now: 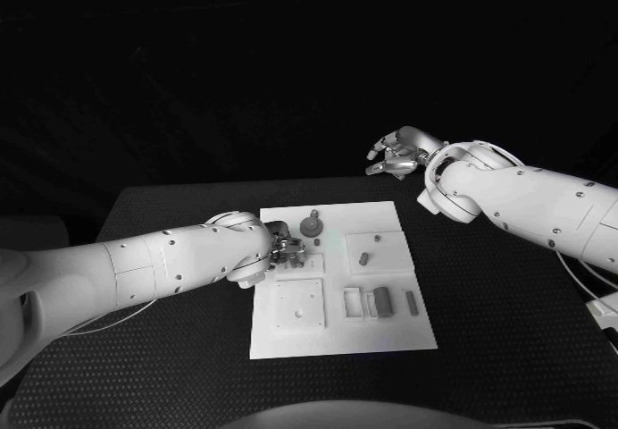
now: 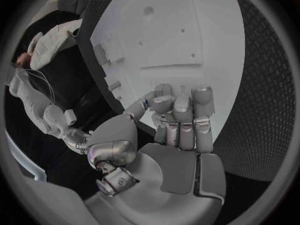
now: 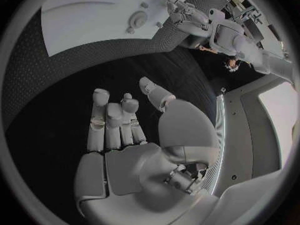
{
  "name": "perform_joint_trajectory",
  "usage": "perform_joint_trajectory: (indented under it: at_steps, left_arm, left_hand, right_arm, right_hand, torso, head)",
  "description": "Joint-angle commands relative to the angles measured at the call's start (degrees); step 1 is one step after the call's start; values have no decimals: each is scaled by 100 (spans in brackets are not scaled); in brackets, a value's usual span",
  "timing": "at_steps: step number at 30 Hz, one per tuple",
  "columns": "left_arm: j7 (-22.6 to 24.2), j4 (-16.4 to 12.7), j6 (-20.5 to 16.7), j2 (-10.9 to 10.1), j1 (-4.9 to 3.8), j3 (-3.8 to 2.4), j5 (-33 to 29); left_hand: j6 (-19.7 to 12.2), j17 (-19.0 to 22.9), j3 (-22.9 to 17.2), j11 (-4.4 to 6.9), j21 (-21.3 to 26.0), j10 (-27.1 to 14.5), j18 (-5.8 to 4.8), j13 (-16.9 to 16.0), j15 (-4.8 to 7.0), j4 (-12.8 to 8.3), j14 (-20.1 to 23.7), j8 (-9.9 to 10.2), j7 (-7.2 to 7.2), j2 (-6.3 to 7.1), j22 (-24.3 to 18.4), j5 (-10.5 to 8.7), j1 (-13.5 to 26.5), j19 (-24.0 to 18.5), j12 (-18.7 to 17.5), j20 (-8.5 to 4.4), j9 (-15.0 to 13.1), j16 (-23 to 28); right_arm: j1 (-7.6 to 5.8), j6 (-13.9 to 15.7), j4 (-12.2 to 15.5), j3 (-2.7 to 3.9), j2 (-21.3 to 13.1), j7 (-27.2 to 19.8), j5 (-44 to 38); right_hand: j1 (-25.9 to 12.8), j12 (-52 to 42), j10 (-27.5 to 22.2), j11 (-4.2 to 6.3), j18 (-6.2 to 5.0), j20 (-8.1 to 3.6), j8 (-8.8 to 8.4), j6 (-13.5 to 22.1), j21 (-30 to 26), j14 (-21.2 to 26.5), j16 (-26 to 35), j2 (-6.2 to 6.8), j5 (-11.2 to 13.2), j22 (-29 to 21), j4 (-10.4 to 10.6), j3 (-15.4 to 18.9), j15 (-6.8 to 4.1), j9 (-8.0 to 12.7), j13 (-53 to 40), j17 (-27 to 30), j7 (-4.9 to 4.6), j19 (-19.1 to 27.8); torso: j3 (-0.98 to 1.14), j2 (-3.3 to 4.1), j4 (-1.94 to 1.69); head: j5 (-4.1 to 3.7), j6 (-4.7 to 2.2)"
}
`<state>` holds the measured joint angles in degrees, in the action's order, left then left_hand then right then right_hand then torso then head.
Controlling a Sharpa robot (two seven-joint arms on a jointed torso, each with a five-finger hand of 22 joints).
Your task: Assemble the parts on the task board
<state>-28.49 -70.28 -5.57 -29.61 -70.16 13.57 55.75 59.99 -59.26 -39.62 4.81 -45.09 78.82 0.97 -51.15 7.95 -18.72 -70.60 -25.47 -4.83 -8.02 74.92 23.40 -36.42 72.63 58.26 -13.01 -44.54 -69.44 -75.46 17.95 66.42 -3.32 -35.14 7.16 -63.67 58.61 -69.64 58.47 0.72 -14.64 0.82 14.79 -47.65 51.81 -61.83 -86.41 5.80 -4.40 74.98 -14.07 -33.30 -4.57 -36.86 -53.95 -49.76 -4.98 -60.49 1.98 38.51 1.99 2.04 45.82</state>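
Observation:
The white task board (image 1: 387, 332) lies in the middle of the black table. On it I see a round grey part (image 1: 311, 222) near the far edge, a small grey part (image 1: 364, 259) in the middle and two grey bars (image 1: 381, 301) toward the near right. My left hand (image 1: 286, 249) hovers at the board's left side, beside the round part. In the left wrist view its fingers (image 2: 180, 116) curl in against the thumb over the board (image 2: 187, 35), with nothing visible in them. My right hand (image 1: 398, 155) is raised beyond the table's far right, its fingers (image 3: 115, 120) curled and empty.
A square raised plate (image 1: 297, 304) sits at the board's near left. The black table (image 1: 502, 340) surrounds the board on all sides. In the right wrist view the board (image 3: 87, 15) and my left hand (image 3: 187, 16) lie far off.

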Motion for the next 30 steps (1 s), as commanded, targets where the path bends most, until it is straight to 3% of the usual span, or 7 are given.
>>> perform_joint_trajectory:
  at_steps: [1,14,30]
  left_arm:
    - [75,-24,102,6,12,2,75]
    - [64,-28,148,-33,13,2,252]
    - [38,-5,146,-8,16,2,181]
  left_hand:
    - [918,9,-655,224,-31,-183,350,10,61,182,91,-15,570,77,121,38,-79,136,34,-82,-6,-36]
    - [909,27,-659,225,-40,-185,356,26,60,188,92,-13,570,155,115,-8,-201,143,34,-78,-12,-46]
    - [920,38,-627,224,-42,-178,346,36,52,191,87,-19,571,117,112,20,-214,143,36,-63,-18,-54]
  right_arm:
    - [0,-83,0,3,-3,-28,-10]
    - [0,-84,6,3,-11,-32,-10]
    - [1,-87,1,3,5,-32,-10]
  right_hand:
    - [14,-11,-494,-246,-36,10,-26,-481,-28,19,16,-63,-16,93,-41,7,32,-6,6,4,-307,20]
    - [6,-11,-495,-247,-36,12,-28,-481,-29,21,17,-65,-15,93,-40,10,32,-7,8,5,-307,20]
    - [5,-12,-496,-247,-36,13,-29,-481,-31,22,18,-68,-16,93,-44,9,32,-8,10,5,-307,22]
  torso:
    - [0,-4,-2]
    - [-2,0,-3]
    - [2,1,3]
  head:
    - [0,5]
    - [4,17]
    - [6,15]
